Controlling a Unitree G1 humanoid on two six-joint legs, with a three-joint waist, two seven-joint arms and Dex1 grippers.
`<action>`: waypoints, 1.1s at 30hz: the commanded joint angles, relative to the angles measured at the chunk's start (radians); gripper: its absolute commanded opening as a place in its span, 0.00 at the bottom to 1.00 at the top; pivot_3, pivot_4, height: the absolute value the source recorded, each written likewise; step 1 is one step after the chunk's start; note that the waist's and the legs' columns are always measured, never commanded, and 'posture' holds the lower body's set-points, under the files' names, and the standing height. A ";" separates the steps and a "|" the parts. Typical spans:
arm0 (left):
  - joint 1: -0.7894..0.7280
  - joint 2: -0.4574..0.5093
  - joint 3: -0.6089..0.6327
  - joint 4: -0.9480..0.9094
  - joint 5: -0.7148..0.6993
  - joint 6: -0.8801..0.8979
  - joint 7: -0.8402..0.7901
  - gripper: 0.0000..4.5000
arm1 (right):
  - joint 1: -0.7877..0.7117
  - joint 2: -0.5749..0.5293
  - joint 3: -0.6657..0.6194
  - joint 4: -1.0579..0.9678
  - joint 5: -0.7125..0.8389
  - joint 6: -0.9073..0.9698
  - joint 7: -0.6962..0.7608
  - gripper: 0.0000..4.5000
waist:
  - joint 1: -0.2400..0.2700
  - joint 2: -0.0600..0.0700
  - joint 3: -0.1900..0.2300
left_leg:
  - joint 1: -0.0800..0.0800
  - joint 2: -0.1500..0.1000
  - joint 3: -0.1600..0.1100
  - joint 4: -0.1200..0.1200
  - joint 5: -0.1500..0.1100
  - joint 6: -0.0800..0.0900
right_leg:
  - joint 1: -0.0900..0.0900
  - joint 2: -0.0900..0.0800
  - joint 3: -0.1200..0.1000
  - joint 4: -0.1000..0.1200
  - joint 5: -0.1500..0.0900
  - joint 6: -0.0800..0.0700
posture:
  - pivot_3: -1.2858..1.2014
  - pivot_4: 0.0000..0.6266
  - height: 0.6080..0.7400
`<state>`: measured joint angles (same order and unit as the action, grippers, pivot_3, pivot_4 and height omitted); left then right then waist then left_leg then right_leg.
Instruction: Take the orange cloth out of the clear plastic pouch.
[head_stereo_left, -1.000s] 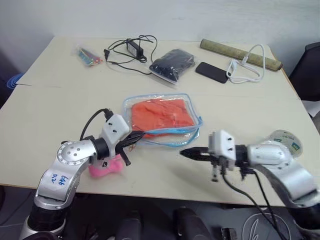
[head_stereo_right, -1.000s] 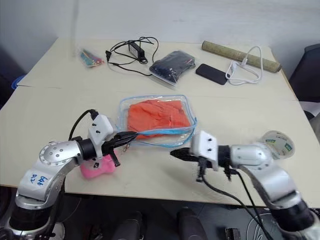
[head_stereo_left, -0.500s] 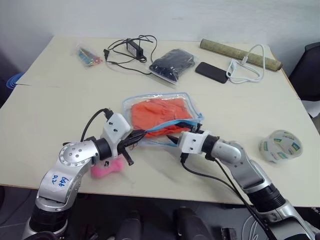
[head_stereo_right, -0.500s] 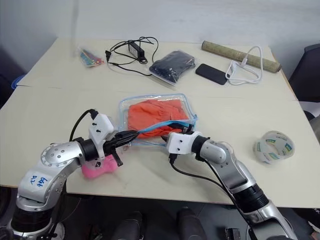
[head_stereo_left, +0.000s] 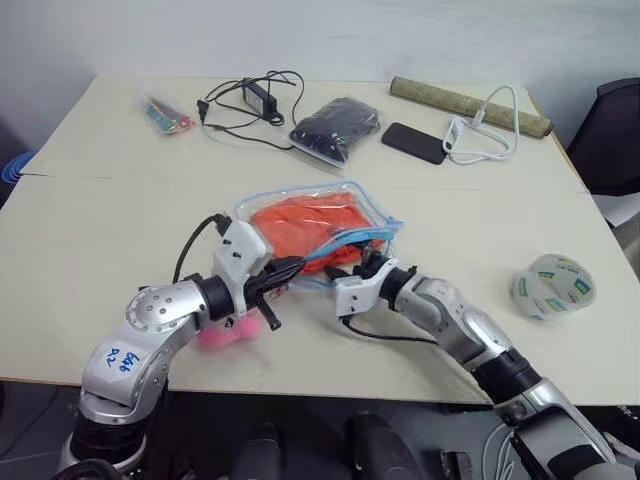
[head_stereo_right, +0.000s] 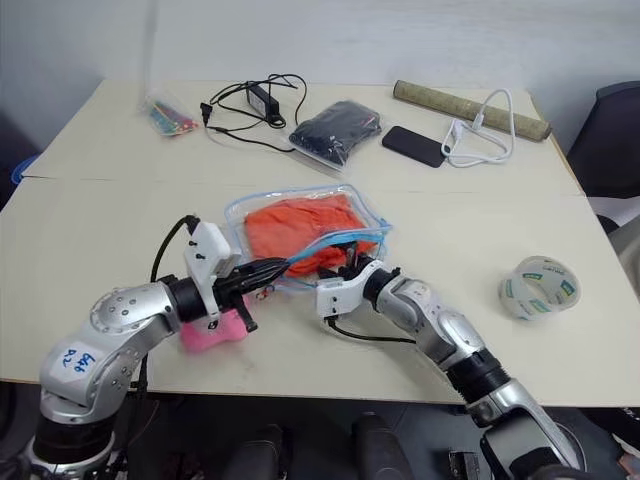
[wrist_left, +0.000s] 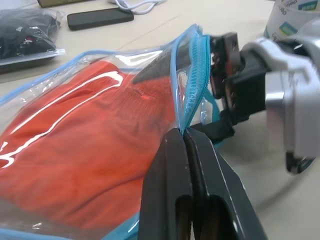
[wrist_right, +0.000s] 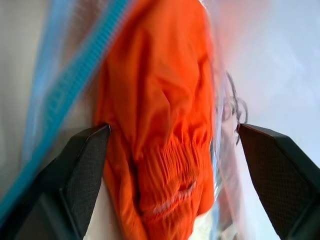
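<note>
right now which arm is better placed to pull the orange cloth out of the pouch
The right. Its claw is open at the mouth of the clear plastic pouch, fingers either side of the orange cloth. The left claw is shut on the pouch's blue edge, holding it up and open, so it is probably best left there.

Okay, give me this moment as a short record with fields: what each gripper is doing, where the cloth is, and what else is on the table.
left gripper: shut on the clear plastic pouch, pinching its blue zipper edge
right gripper: open, fingers spread either side of the orange cloth, inside the pouch mouth
orange cloth: inside the pouch, not yet gripped
pouch: mouth held open, lying on the table
pink plush toy: under the left arm
tape roll: near the right edge
far side: phone, white cable, black charger
</note>
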<state>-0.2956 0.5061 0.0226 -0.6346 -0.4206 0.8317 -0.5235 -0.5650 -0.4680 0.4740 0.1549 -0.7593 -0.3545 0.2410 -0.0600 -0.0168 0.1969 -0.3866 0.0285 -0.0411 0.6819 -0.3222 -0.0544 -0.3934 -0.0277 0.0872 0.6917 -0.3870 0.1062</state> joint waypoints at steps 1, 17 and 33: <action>-0.024 -0.011 0.012 -0.048 -0.027 -0.005 0.017 0.00 | -0.027 -0.008 0.048 0.034 -0.047 -0.049 0.013 0.94 | -0.001 0.000 0.000 | 0.000 0.000 0.000 0.000 0.000 0.000 | 0.000 0.000 0.000 0.000 0.000 0.000 | 0.52 0.24 1.00; 0.036 0.050 -0.063 -0.039 0.055 -0.111 0.013 0.00 | -0.126 -0.105 0.010 -0.119 0.113 0.037 0.507 0.94 | 0.002 -0.001 -0.001 | 0.001 0.000 0.000 0.000 0.000 0.000 | 0.001 -0.001 0.000 -0.001 0.000 0.000 | 0.52 0.24 1.00; 0.061 0.039 -0.040 -0.042 0.044 -0.122 0.027 0.00 | -0.054 -0.083 -0.087 -0.233 0.206 0.084 0.478 0.97 | 0.003 -0.001 -0.001 | 0.000 0.000 -0.001 0.000 0.000 0.000 | 0.001 -0.001 0.000 -0.001 0.000 0.000 | 0.52 0.24 1.00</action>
<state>-0.2421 0.5476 -0.0375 -0.6421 -0.3671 0.7260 -0.4961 -0.6162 -0.5344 0.4306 -0.0324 -0.5936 -0.2774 0.7109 -0.0570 -0.0179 0.1962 -0.3864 0.0281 -0.0416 0.6817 -0.3222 -0.0544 -0.3926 -0.0289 0.0869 0.6908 -0.3870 0.1062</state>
